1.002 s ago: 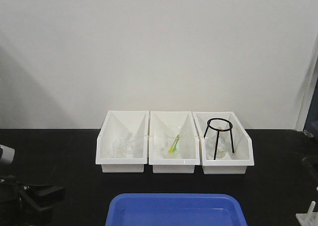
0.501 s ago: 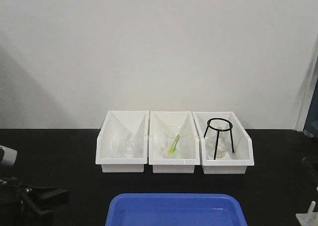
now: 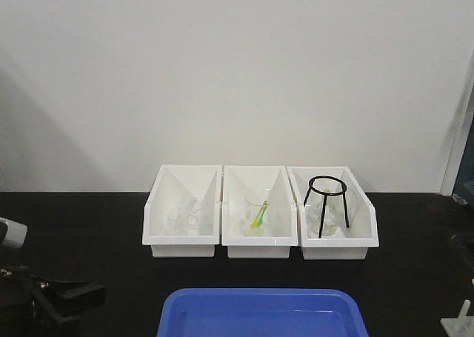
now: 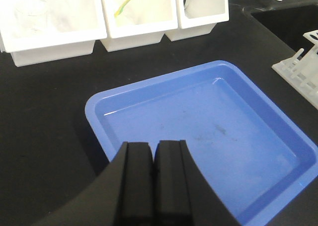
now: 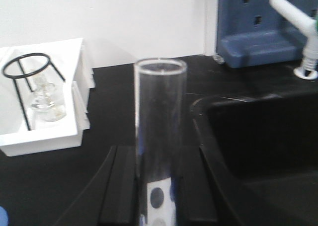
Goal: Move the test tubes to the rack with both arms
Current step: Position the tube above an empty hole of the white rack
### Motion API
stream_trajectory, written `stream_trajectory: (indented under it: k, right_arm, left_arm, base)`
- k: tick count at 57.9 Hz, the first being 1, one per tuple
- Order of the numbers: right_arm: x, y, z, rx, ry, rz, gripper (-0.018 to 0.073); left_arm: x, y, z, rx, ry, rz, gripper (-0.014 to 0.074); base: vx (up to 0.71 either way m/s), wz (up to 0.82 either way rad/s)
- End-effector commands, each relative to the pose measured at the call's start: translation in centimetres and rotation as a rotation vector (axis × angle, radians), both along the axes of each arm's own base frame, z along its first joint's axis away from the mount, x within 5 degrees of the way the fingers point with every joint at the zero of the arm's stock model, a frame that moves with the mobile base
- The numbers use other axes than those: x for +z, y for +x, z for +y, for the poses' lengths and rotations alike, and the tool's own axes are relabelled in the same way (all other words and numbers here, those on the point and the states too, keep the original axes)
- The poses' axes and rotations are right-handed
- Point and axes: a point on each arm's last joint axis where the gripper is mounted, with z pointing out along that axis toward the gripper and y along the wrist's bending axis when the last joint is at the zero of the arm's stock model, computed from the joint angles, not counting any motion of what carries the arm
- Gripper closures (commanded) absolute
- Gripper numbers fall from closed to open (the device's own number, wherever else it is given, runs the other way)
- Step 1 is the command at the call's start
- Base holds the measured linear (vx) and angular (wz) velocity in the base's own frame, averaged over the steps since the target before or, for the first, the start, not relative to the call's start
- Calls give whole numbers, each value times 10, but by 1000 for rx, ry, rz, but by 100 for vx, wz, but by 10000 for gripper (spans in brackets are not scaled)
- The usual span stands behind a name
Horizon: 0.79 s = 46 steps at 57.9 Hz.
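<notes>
A clear glass test tube stands upright between the fingers of my right gripper, which is shut on it, with the tube's open mouth at the top. Through its lower part a white patch with dark round spots shows. The white rack sits at the right of the blue tray, and only its corner shows in the front view. My left gripper is shut with nothing in it, hovering just to the left of the tray, low at the left in the front view.
Three white open-fronted bins stand in a row at the back with glassware inside. The right one holds a black wire tripod ring. A black sink basin and a white tap lie to the right of the right gripper.
In the front view the left arm has shifted slightly to the right and lower. The right arm has moved too; the bins and the tray have not.
</notes>
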Motion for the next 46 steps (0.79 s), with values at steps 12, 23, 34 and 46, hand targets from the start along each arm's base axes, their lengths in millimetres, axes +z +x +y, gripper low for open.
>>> stream_trajectory:
  k: [12,23,34,46]
  right_arm:
    - [7,14,-3,67,36,-76,566]
    - [2,17,-4,94,-3,-63,566]
    - [1,17,-5,103,-50,-56,566]
    - [-8,23,-8,118,-29,-40,566]
  left_arm:
    - [13,-3,-1,-28,22,-49,614]
    - [13,-3,-1,-28,22,-49,614]
    - [13,-3,-1,-28,22,-49,614]
    - [13,-3,-1,-30,21,-49,614]
  base:
    - [0,0]
    - [0,0]
    - [0,0]
    - [0,0]
